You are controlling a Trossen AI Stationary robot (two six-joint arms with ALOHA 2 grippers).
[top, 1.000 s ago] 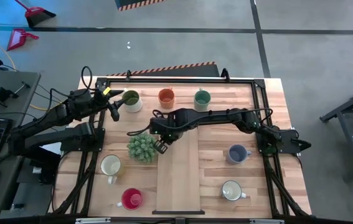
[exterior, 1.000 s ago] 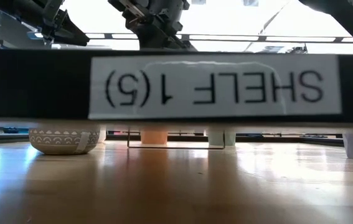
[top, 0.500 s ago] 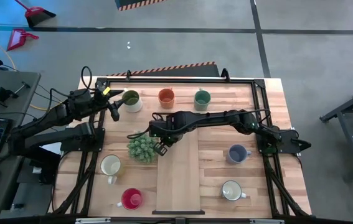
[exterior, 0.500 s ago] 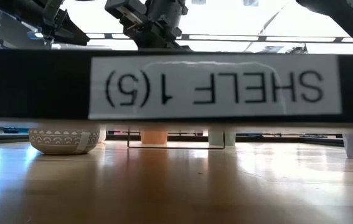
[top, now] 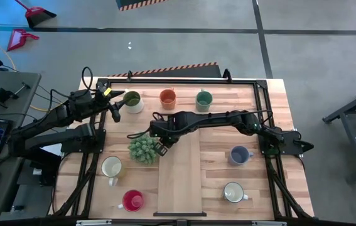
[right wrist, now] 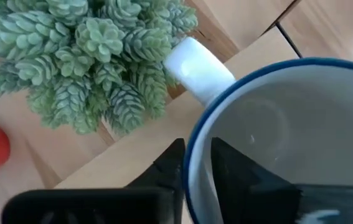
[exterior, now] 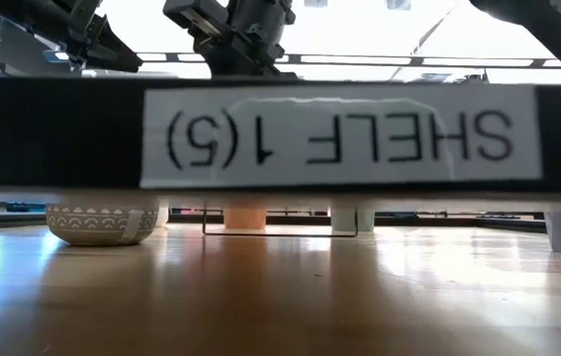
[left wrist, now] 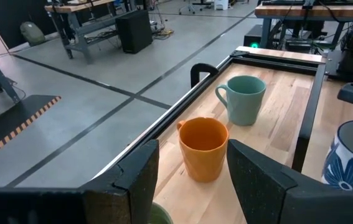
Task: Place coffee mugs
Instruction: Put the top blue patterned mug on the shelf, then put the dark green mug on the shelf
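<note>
My right gripper points steeply down at the left edge of the raised wooden board, beside the spiky plant. Its fingers stand open astride the rim of a white mug with a blue rim and blue flowers. That mug is hidden under the gripper in the high view. My left gripper waits open at the far left, next to the olive mug. The orange mug and the teal mug stand upright along the far edge. My right gripper comes from above with one finger inside the mug and the other outside, across the rim next to the handle. A strip of white inside shows between rim and inner finger. Whether the outer finger touches, I cannot tell.
A blue-grey mug and a cream mug stand right of the board. Another cream mug and a red mug stand left of it. A black frame rims the table. The shelf's labelled front bar fills the low view.
</note>
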